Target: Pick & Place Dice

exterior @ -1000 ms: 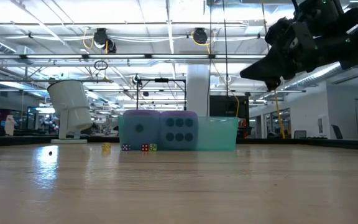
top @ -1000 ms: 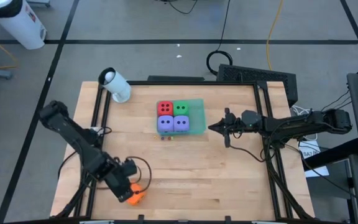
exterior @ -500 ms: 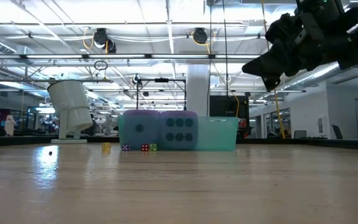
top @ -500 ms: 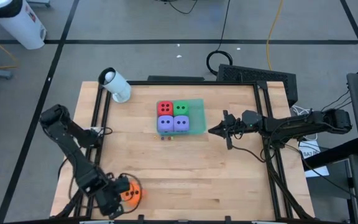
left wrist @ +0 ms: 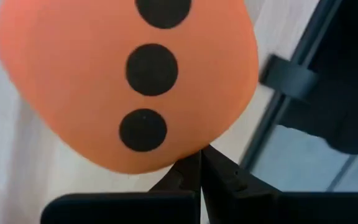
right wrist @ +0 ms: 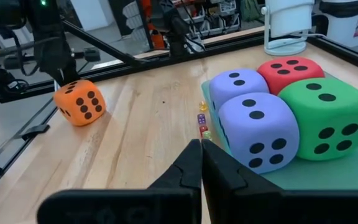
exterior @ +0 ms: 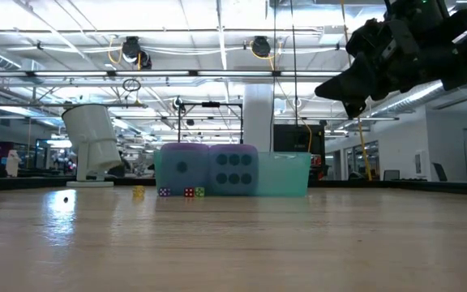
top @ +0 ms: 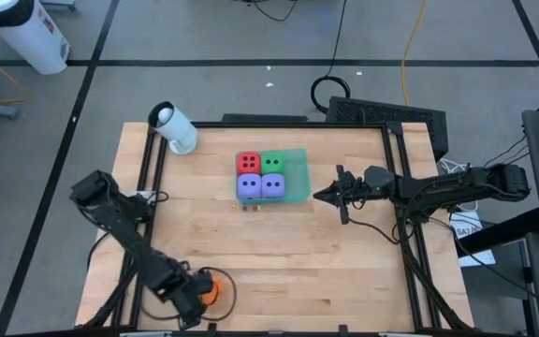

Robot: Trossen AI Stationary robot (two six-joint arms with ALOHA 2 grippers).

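1. Orange die (top: 211, 288): soft rounded cube with dark pips, alone at the table's near left edge, off the tray.
2. Four more on the teal tray (top: 297, 187), packed two by two: red die (top: 248, 164), green die (top: 272, 164), two purple-blue dice (top: 261, 186).
3. Five large dice counted, one tray.
4. Left gripper (top: 195, 301) just beside the orange die, fingers pressed together, holding nothing.
5. Right gripper (top: 322, 195) raised beside the tray, fingers together, empty.

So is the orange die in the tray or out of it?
Out: the orange die sits on bare wood beside the left gripper, far from the teal tray.
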